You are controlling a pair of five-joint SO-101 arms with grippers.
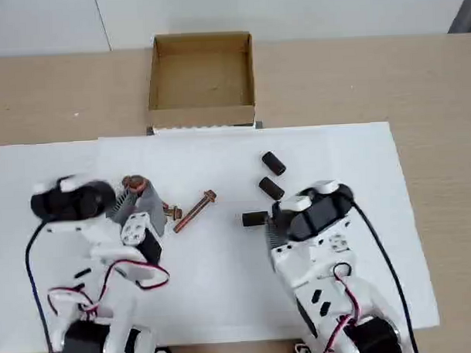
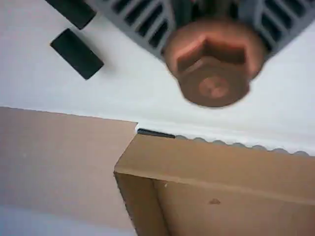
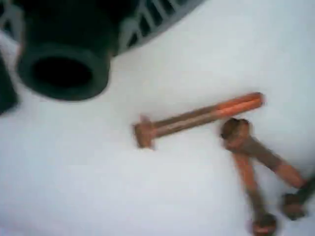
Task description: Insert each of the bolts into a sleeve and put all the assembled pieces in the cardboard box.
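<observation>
Cardboard box [image 1: 202,116] stands at the far edge of the white sheet [image 1: 359,164]; the left wrist view shows its near corner. The left gripper [image 1: 141,199] clamps a bolt [image 2: 214,64], seen head-on in that view. The right gripper [image 1: 269,219] grasps a black sleeve [image 3: 64,69], its open bore showing in the right wrist view. Loose bolts [image 3: 197,118] lie between the grippers, and two spare sleeves [image 1: 274,163] lie just beyond the right gripper.

Copper bolts [image 1: 195,211] loose on white sheet [image 1: 224,293] (one more clamped, head outward), black sleeves [image 1: 274,163] nearby, open cardboard box [image 1: 202,116] beyond.
</observation>
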